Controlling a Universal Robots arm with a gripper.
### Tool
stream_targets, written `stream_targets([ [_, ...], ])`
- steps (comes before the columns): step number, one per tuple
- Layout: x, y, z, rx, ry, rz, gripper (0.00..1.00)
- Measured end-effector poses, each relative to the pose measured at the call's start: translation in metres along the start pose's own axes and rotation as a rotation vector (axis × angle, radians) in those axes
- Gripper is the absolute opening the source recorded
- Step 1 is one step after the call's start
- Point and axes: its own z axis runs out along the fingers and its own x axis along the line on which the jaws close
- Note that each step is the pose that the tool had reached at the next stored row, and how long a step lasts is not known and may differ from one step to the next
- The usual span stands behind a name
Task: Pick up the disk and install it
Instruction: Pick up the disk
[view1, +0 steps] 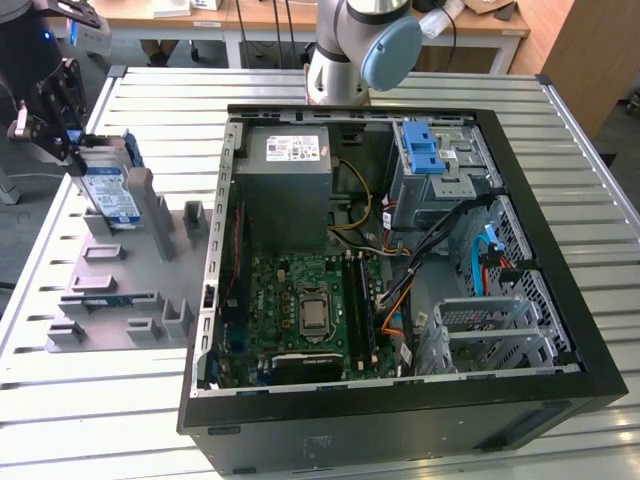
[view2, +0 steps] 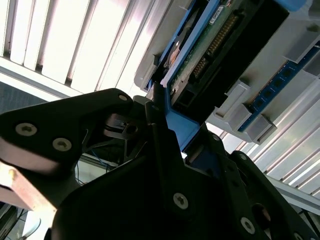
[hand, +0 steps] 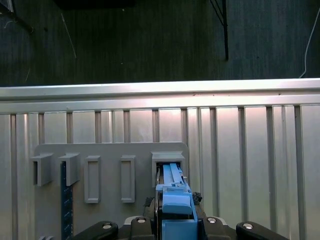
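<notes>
disk on edge in grey holder, long axis upright, gripper clamping top

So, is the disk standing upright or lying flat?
Upright: the disk stands on edge in the grey holder, beside the computer case.

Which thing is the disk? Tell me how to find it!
Find the big open computer case, then look to the exterior view's left at the grey holder on the table. At its far end a flat slab stands on edge: the disk. It alone has a white-and-blue label and blue frame, and the black pincer grips it.
</notes>
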Motion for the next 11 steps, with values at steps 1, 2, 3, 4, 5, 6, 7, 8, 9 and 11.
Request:
stream_targets([
  [1,0.0,0.0,-0.0003,0.0002,-0.0001,0.0,0.36],
  [2,0.0,0.0,-0.0009,0.0002,-0.0001,0.0,0.36],
  [3,0.0,0.0,-0.0015,0.0001,-0.0001,0.0,0.36],
  [4,0.0,0.0,-0.0021,0.0001,0.0,0.0,0.36],
  [5,0.0,0.0,-0.0026,0.0002,-0.0001,0.0,0.36],
  [6,0.0,0.0,-0.0033,0.0002,-0.0001,0.0,0.36],
  [7,0.0,0.0,-0.0041,0.0002,-0.0001,0.0,0.36],
  [8,0.0,0.0,-0.0048,0.0002,-0.0001,0.0,0.36],
  [9,-0.0001,0.0,-0.0055,0.0002,-0.0001,0.0,0.36],
  [11,-0.0001,0.0001,-0.0068,0.0002,0.0,0.0,0.36],
])
